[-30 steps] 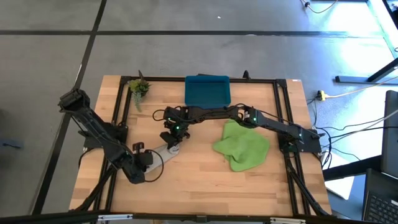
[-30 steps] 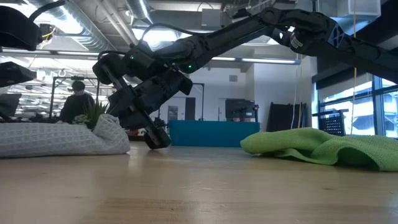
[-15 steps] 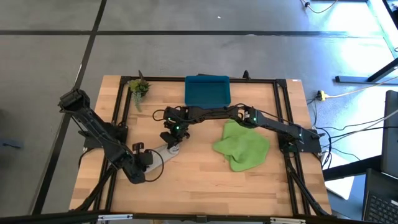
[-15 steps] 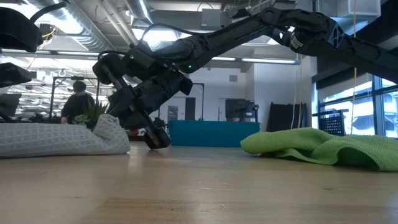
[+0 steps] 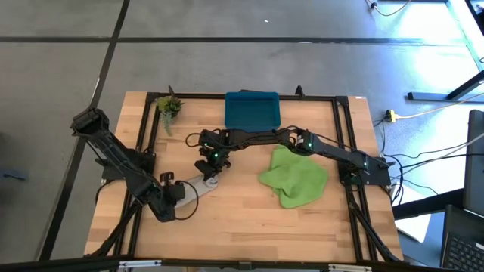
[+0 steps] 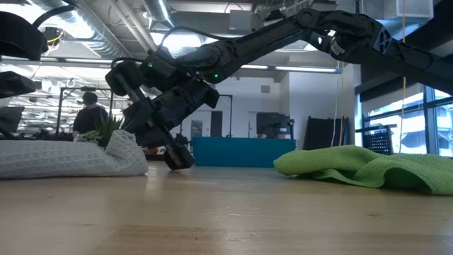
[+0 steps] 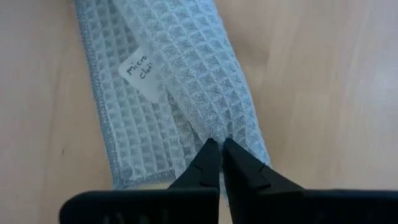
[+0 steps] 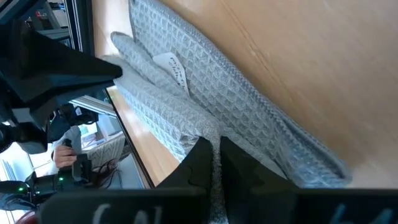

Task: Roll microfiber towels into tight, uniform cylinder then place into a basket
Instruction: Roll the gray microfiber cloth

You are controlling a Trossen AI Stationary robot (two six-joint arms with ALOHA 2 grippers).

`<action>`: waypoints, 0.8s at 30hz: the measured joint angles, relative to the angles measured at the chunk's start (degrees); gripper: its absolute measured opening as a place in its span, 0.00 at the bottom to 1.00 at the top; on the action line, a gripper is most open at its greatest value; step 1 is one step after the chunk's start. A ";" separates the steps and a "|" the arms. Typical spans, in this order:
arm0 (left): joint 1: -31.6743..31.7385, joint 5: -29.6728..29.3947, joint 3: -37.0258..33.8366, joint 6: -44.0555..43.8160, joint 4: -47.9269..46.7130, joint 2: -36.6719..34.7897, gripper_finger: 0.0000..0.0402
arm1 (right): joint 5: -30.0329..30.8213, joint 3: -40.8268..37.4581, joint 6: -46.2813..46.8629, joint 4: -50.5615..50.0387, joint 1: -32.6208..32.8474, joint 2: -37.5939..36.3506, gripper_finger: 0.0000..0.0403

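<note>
grey towel point(image 6: 67, 157) left | pincer point(image 6: 177, 159) beside it (touching table) | green towel point(image 6: 368, 168) right

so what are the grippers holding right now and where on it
Both hold the grey towel: the left gripper pinches one end of its folded strip, the right gripper pinches the opposite end.

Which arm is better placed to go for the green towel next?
Right, probably. The right gripper is pinched on one end of the grey towel, but that arm already reaches past the green towel. The left gripper holds the grey towel's other end, farther from the green one.
</note>
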 joint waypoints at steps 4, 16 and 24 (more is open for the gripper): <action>-0.01 -0.60 0.01 -0.40 -1.94 -0.57 0.00 | 0.01 0.00 -0.09 0.02 0.00 0.00 0.05; 3.67 -5.93 5.46 -1.51 -15.09 -0.62 0.00 | 0.70 0.00 -0.64 -0.03 0.02 0.00 0.05; 8.39 -7.76 4.93 -0.27 -16.31 -0.44 0.00 | 0.86 0.00 -0.96 -0.03 0.02 0.00 0.05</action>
